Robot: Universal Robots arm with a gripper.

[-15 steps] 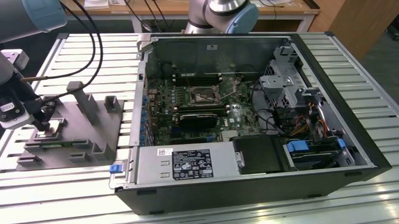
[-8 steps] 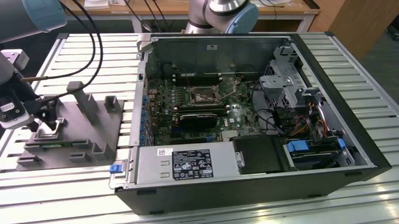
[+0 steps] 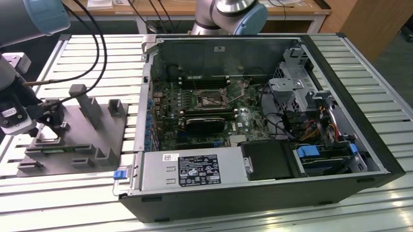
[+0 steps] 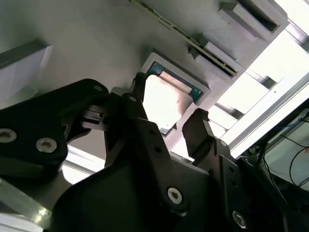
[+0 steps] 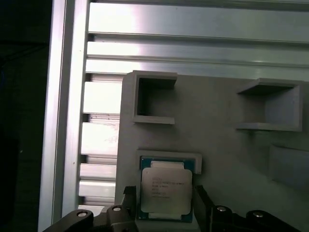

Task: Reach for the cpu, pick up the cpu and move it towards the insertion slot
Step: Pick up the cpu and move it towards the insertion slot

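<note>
Both wrist views show the claw wide astride the cpu; exterior view adds insertion slot.

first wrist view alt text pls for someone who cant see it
The cpu lies flat in a recess of the grey fixture, the open gripper straddling it with one dark finger on each side. The fixture rests on a slatted metal table.
</note>
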